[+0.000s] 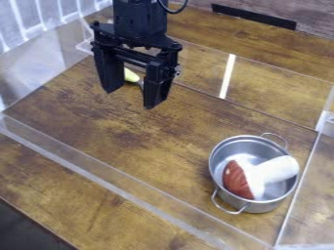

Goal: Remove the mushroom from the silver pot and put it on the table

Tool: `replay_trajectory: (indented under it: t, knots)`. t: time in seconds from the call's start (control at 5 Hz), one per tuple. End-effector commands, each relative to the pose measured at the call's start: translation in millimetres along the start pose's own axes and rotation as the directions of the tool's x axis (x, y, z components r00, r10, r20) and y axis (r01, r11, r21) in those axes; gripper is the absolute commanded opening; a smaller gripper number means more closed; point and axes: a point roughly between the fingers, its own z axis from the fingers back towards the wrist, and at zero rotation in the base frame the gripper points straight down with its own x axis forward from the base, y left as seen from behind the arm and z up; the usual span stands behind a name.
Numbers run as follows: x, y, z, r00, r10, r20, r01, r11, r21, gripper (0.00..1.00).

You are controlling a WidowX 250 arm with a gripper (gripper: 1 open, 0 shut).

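Hand: upper left, jaws spread wide, gripping nothing, pointing down over something yellow on the bench. Mushroom: on its side inside silver pot, at five o'clock from hand, well apart; stem toward three o'clock.

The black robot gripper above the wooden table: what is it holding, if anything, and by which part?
Nothing. The black gripper hangs open, and the red-brown capped toy mushroom lies untouched in the shiny silver pot.
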Motion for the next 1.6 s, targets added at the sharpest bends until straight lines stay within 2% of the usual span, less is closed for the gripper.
replay_trajectory:
  t: [0.0,0.2,0.4,0.6,0.8,1.0,1.4]
  knots:
    - [-0.9,-3.0,-12.3,1.0,-0.003,-0.03,0.003,1.0,-0.006,1.0]
    - [7.5,-30.2,-20.6,0.996,-0.089,-0.022,0.089,0.996,-0.008,1.0]
    - [20.8,-68.6,-28.4,0.98,-0.201,0.01,0.201,0.98,0.001,1.0]
    - [33.9,-100.2,-36.6,0.96,-0.276,0.039,0.275,0.961,0.018,1.0]
    - [43.2,-120.3,-42.5,0.946,-0.317,0.065,0.316,0.949,0.024,1.0]
    - [51.3,-126.7,-51.6,0.936,-0.343,0.076,0.341,0.939,0.039,1.0]
    - [69.6,-129.3,-73.0,0.927,-0.367,0.085,0.363,0.93,0.051,1.0]
